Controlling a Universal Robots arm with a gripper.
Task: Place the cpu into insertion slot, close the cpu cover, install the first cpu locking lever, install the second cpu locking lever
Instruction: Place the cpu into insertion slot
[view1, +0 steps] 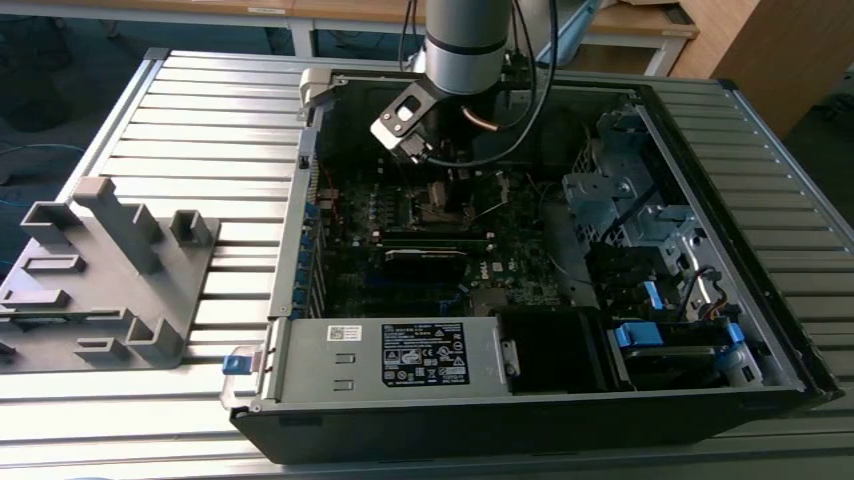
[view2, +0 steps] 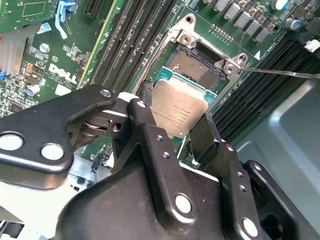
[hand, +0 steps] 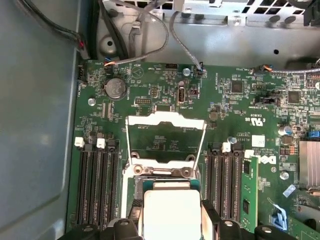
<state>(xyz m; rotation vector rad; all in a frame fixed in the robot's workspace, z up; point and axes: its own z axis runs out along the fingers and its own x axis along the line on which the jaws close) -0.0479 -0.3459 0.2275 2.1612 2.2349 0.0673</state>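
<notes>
The tool (view2: 172, 121) grips the cpu (view2: 178, 106) by two edges, just above the slot (view2: 196, 67) inside the case (view1: 561, 425). The cover (hand: 165, 119) is swung open.

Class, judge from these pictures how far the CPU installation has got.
Done: none of the four steps yet, only picking up the cpu. In hand: the gripper holds the cpu over the bare slot, not seated. Left: seating it, closing the cover, which stands open, and the locking; one lever sticks out free.

Open computer case (view1: 534, 432) on slatted table (view1: 200, 120); grey fixture (view1: 107, 275) at exterior view's left.
</notes>
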